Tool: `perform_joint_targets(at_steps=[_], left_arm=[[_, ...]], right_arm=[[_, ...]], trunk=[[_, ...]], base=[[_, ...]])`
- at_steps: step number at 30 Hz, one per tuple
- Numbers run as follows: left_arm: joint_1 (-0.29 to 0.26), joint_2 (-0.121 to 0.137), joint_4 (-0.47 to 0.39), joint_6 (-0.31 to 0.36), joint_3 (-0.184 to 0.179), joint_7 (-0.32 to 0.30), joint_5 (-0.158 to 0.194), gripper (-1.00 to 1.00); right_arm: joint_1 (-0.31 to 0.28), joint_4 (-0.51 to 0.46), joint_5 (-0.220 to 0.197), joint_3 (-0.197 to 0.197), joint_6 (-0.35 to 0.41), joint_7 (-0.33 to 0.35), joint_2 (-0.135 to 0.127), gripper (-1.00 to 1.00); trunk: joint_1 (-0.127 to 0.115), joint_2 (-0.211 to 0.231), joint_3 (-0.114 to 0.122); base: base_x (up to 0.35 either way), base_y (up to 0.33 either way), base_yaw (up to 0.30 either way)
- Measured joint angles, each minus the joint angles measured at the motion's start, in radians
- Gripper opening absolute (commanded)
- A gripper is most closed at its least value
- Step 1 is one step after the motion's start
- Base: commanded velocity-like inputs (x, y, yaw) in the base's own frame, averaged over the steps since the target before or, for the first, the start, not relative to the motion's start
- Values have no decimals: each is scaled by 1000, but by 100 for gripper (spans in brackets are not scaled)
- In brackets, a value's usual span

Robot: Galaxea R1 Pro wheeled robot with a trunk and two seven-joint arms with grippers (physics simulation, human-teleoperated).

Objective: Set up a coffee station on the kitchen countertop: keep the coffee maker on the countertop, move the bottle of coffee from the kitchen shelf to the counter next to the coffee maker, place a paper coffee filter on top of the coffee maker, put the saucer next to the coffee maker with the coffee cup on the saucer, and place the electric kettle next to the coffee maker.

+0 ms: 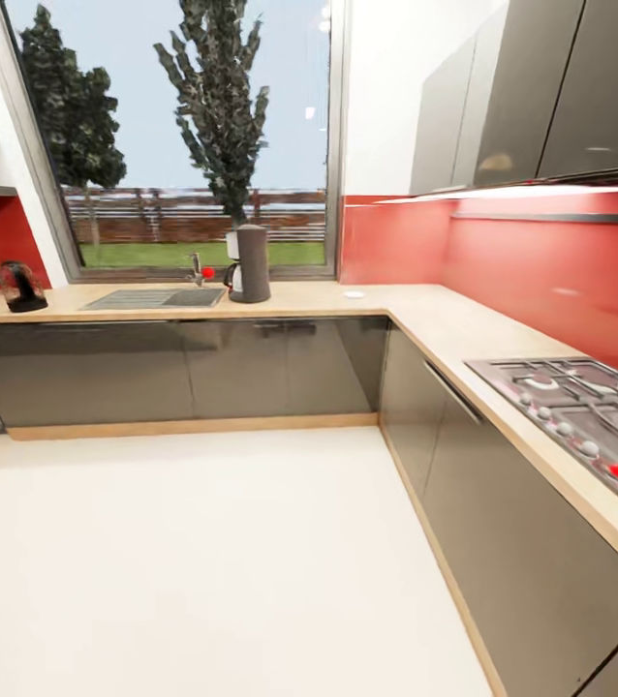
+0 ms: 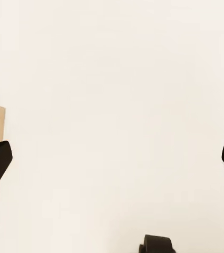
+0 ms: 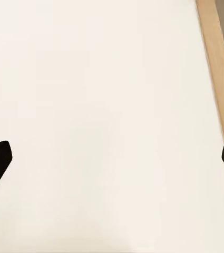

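A kitchen with a red backsplash and a big window wraps an L-shaped pale wood counter (image 1: 416,312) over glossy grey cabinets, and on the stretch under the window stands the coffee maker (image 1: 248,263), upright just beside the sink (image 1: 157,298). That part of the job holds; nothing sits on top of it that I can make out, so the filter looks undone. A small white disc, probably the saucer (image 1: 353,294), lies on the counter near the corner, apart from the machine, with no cup on it. The electric kettle (image 1: 20,287) rests at the far left end, well apart from the coffee maker. Most placements seem left to do. Both wrist views look down at the pale floor (image 1: 202,561): the left gripper (image 2: 112,158) and right gripper (image 3: 112,158) have their fingers spread wide, holding nothing, far from every item.
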Motion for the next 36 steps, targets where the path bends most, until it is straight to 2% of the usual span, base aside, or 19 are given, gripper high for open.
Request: perform_joint_targets(at_steps=[36], left_arm=[[0,0,0,0,0,0,1,100]], right_arm=[[0,0,0,0,0,0,0,100]], trunk=[[0,0,0]], base=[[337,-100,258]])
